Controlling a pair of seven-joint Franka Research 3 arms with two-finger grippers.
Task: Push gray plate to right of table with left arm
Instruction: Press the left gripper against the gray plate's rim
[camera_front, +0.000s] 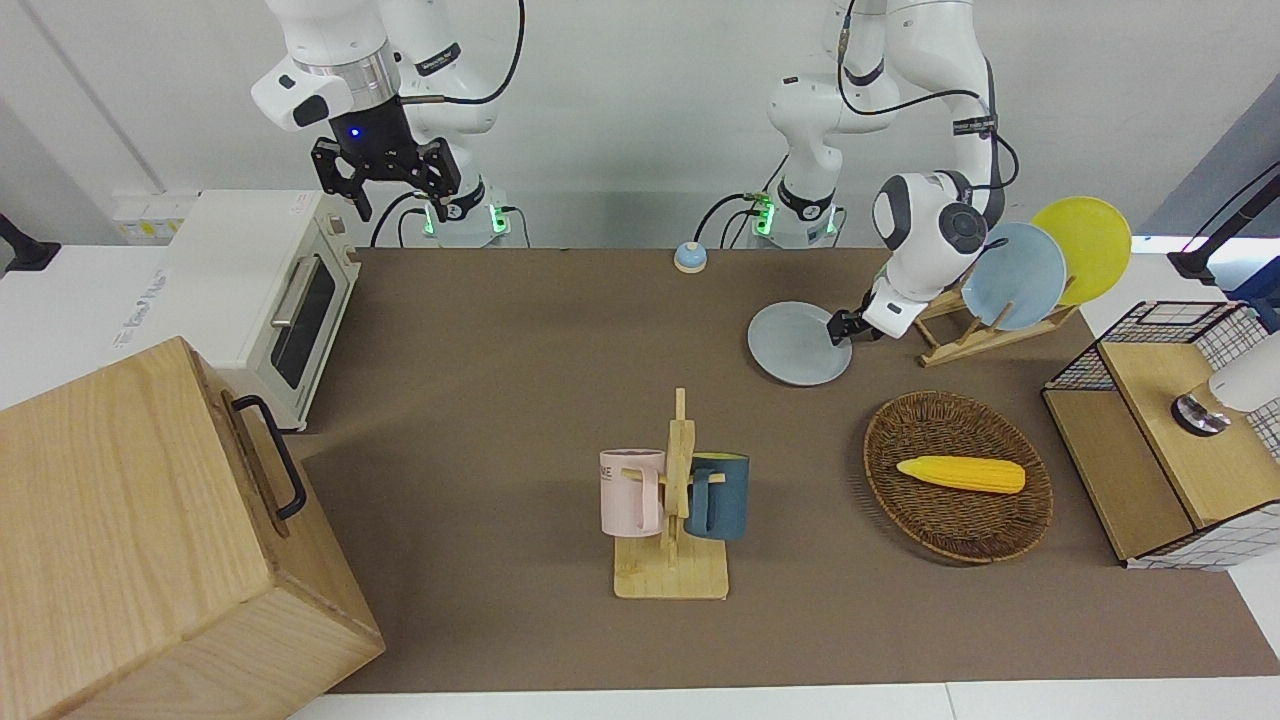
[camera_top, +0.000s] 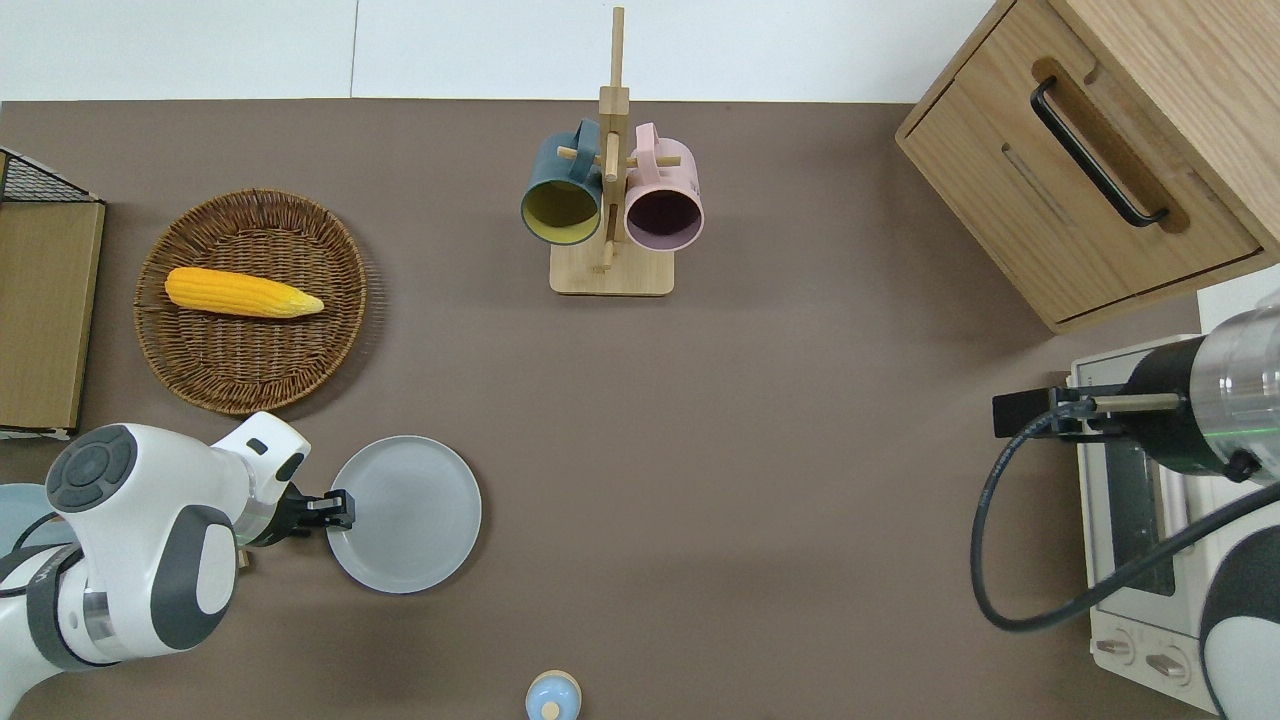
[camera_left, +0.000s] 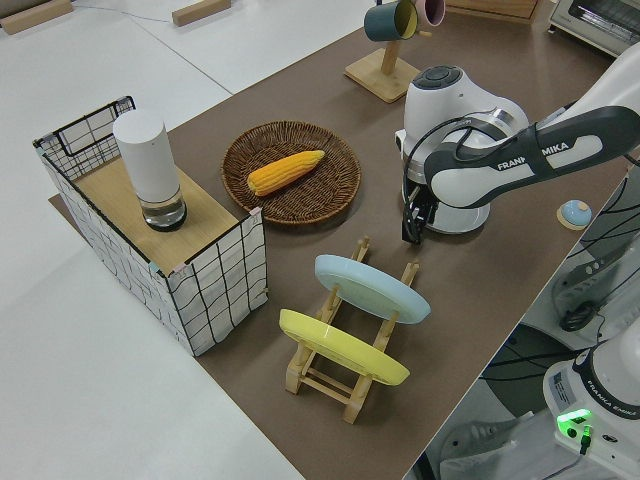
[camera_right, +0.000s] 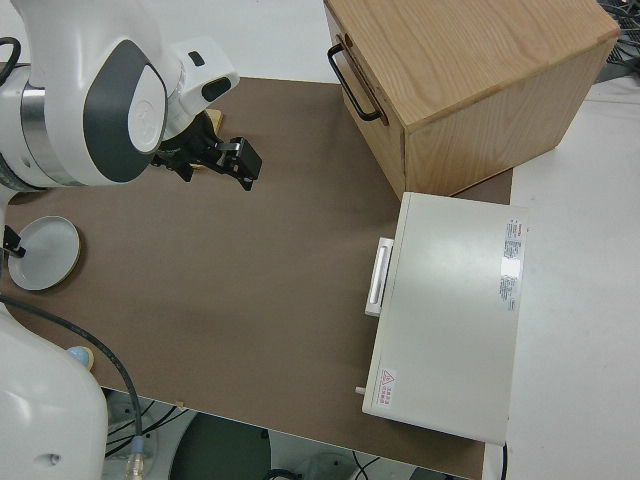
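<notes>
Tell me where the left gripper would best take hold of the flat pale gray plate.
Probably the low raised rim of the round pale gray plate, at the edge toward the left arm's end, where the left gripper is. The plate lies flat on the brown table, so only its thin rim offers a pinch.

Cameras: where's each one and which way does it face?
Front: across the table, facing both arms; left gripper at the gray plate.
Overhead: straight down; left gripper at the plate rim, right arm parked.
Left side: raised at the left arm's end, looking along the table; left arm shows.
Right side: above the right arm; right gripper.
Front and overhead share the corn.
</notes>
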